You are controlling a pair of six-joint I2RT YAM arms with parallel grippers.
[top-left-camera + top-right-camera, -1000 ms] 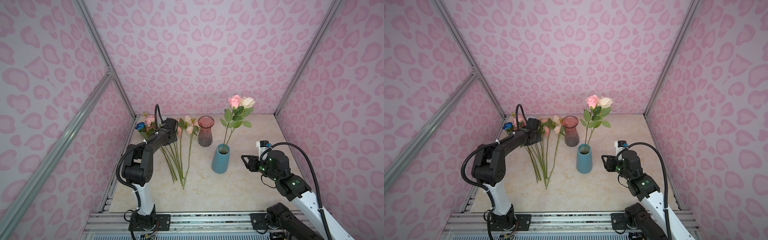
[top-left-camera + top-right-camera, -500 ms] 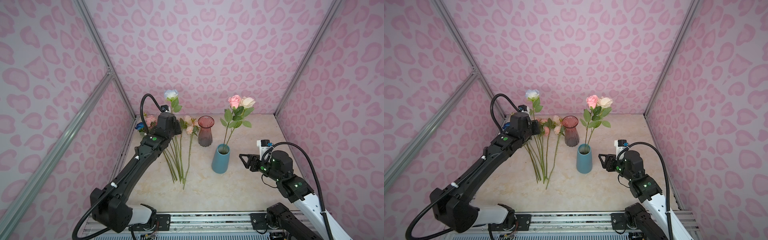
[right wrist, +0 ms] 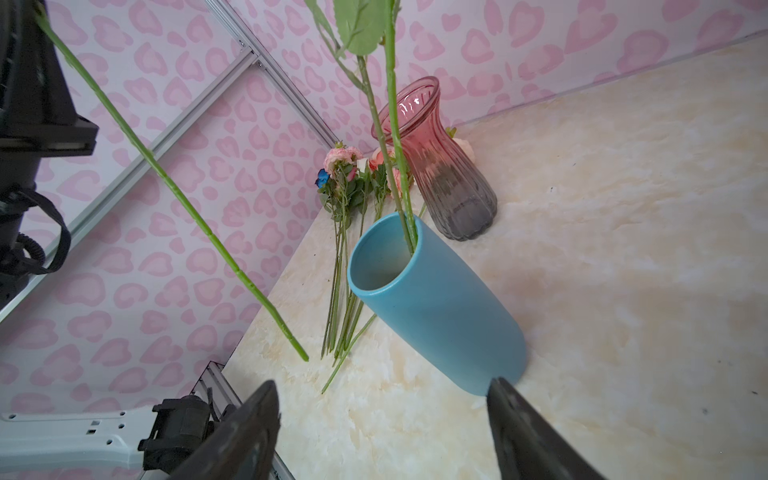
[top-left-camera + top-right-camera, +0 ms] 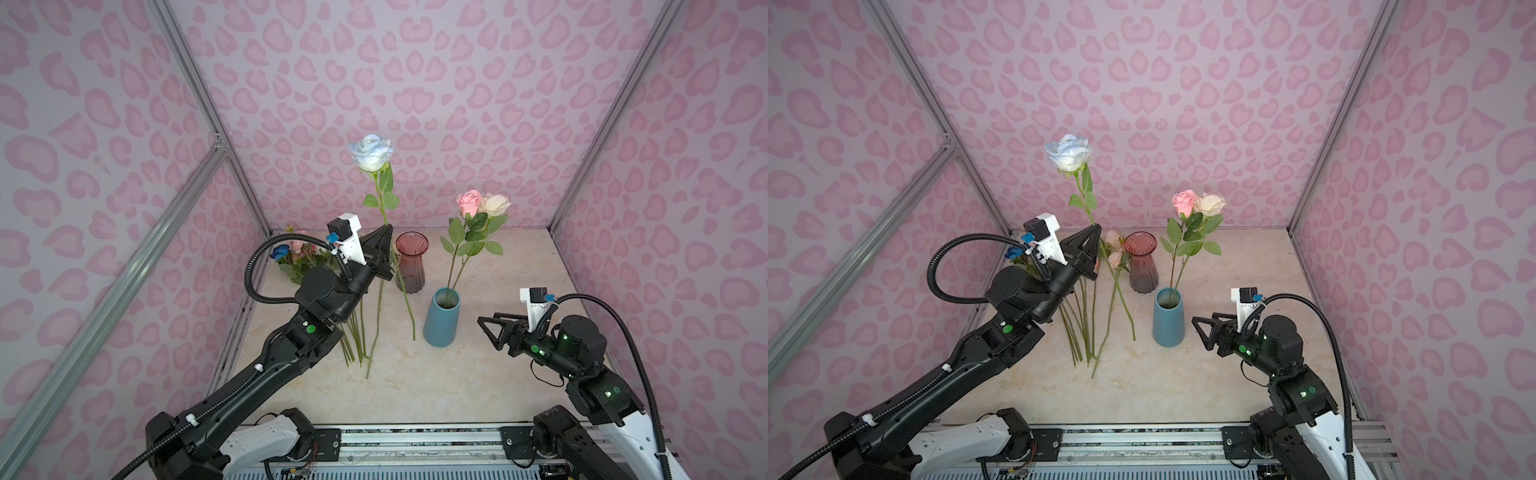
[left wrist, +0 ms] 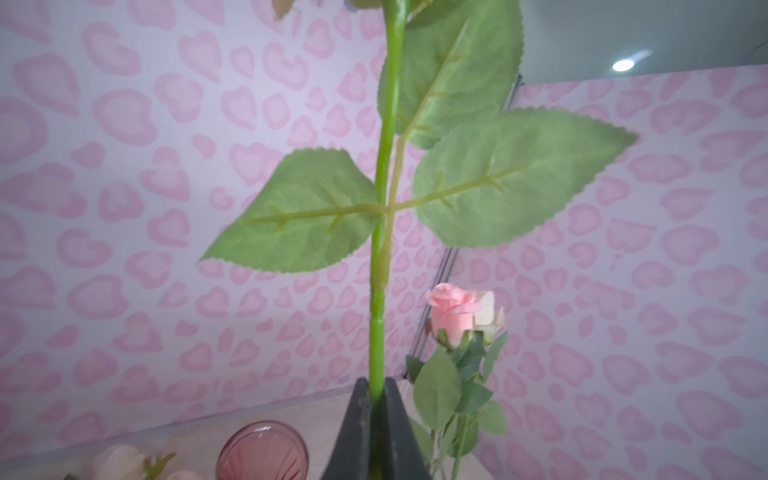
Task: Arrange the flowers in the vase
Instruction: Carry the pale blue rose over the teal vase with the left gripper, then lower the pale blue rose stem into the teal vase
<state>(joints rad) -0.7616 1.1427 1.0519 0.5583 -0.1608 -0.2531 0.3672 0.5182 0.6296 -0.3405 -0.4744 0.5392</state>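
Left wrist view: my left gripper (image 5: 376,419) pinches the rose (image 5: 384,208) mid-stem, upright, so its tail hangs below, ready for the vase (image 3: 436,303). My right gripper (image 3: 382,392) gapes empty just before that vase, perhaps to steady it.

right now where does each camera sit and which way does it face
Both top views: high at the front, looking down and back over the table; both arms show, left claw shut on a white-blue rose, right claw open.
Left wrist: on the left arm, looking up the held stem toward the wall; claw tips show.
Right wrist: on the right arm, facing the blue vase; open claw tips show.
Shared: every view shows the red vase.
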